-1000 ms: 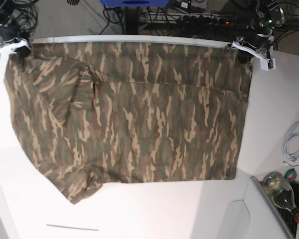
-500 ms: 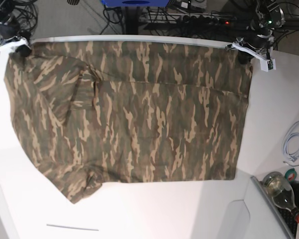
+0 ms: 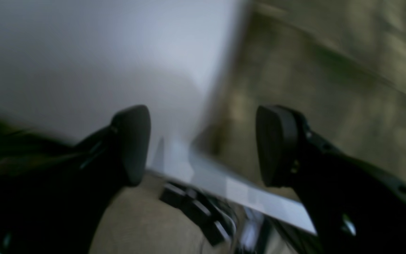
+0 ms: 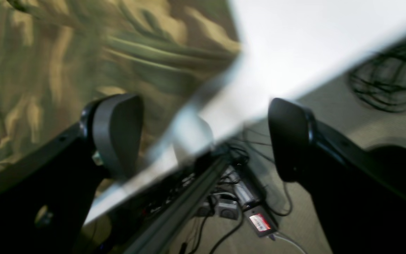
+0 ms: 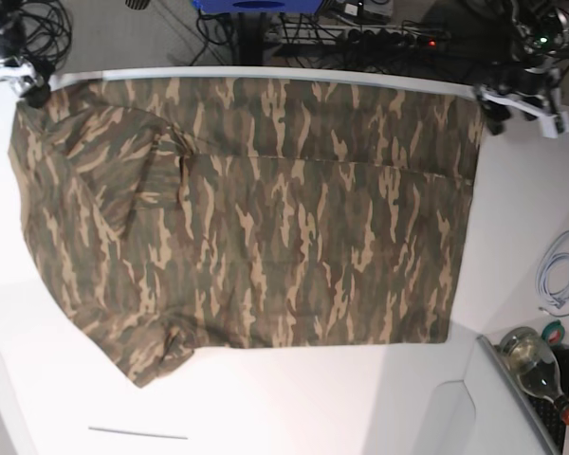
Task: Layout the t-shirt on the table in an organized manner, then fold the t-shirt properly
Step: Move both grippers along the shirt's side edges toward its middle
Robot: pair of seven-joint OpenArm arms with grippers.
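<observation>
Claw on the right arm (image 5: 28,83) sits at the far left corner of the bench (image 5: 294,408) in the base view, just off the shirt's corner. Right wrist view: its pads (image 4: 118,134) stand wide apart with nothing between them; bench edge and floor cables show through the gap, camouflage cloth lies under the left pad. That view is blurred.

Shirt (image 5: 256,218) lies spread flat across the bench, filling most of the far half. Its long top edge runs along the far edge of the bench, from the left corner almost to the right corner. One sleeve lies folded in on the left part of the body, with a ridge of cloth near it. A lower left corner sticks out toward the near edge. Right side edge is straight; bottom edge is fairly straight, well clear of the near edge. A few shallow creases cross the upper part.

Left claw (image 5: 522,100) is at the far right corner of the bench, just beside the shirt's right top corner, not gripping it. Left wrist view, also blurred: pads (image 3: 132,144) held apart, empty, with white bench under the left pad and shirt cloth (image 3: 330,88) under the right one.

Right edge of the bench: a coiled white cable (image 5: 561,275). Near right corner, off the bench: a bottle (image 5: 536,365) lying tilted.
</observation>
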